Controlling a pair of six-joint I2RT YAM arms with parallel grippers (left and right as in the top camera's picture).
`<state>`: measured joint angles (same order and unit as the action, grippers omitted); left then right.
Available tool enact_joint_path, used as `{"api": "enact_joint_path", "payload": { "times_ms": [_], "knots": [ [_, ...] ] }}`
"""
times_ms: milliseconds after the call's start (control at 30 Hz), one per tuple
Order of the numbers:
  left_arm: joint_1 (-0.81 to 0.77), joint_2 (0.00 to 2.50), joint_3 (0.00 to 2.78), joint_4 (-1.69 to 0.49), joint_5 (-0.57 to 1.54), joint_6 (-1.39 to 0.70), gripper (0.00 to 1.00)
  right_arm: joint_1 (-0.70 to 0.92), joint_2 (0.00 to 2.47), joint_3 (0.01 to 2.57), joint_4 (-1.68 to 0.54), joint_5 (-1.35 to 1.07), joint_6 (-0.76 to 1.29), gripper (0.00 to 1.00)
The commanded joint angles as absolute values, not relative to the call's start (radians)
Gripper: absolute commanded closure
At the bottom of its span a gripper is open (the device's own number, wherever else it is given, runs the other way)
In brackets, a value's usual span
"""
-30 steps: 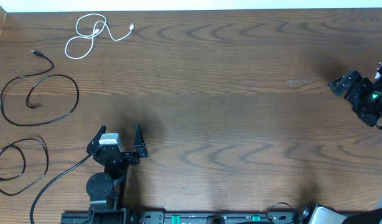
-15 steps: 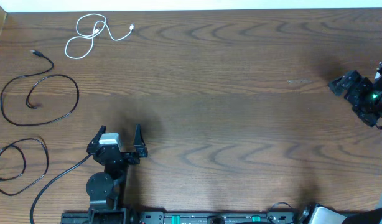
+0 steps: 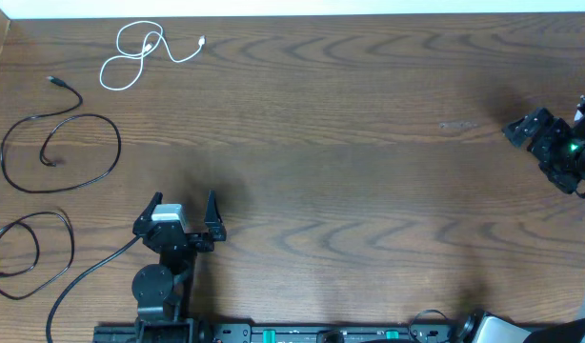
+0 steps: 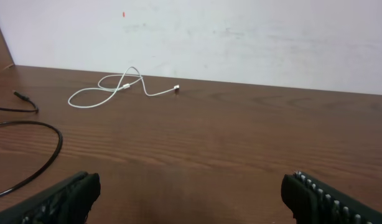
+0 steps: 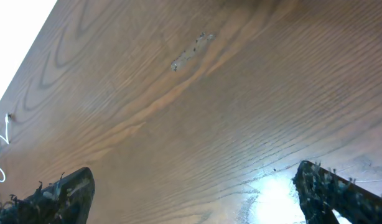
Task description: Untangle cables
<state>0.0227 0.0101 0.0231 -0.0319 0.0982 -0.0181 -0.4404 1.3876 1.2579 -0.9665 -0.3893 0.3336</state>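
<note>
The white cable (image 3: 140,55) lies looped at the table's (image 3: 369,143) far left corner. One black cable (image 3: 59,143) curls nearer me, and the second black cable (image 3: 30,252) runs off the left edge. My left gripper (image 3: 183,205) and right gripper (image 3: 523,127) gape wide.

Looped white cable (image 3: 150,45), black cable (image 3: 118,148), second black cable (image 3: 71,243) lie apart.

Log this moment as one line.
white cable: alone | far black cable: alone | near black cable: alone | left gripper: open, empty | right gripper: open, empty
</note>
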Motion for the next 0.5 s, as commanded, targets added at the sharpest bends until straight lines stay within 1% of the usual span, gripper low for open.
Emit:
{"api": "enact_joint_path", "payload": {
  "times_ms": [0, 133, 200, 267, 467],
  "knots": [
    [0.027, 0.004, 0.004, -0.063, 0.108, -0.001, 0.01, -0.437, 1.382, 1.274, -0.964, -0.353, 0.344, 0.01],
    [0.027, 0.004, 0.004, -0.063, 0.108, -0.001, 0.01, -0.409, 1.368, 1.267, -0.979, -0.249, 0.343, 0.01],
    [0.027, 0.004, 0.004, -0.063, 0.108, -0.001, 0.01, -0.374, 1.345, 1.245, -0.953, -0.199, 0.309, 0.01],
    [0.027, 0.004, 0.004, -0.063, 0.108, -0.001, 0.01, -0.324, 1.304, 1.201, -0.885, -0.19, 0.196, 0.01],
    [0.027, 0.004, 0.004, -0.063, 0.108, -0.001, 0.01, -0.156, 1.137, 1.03, -0.646, -0.19, -0.055, 0.01]
  ]
}}
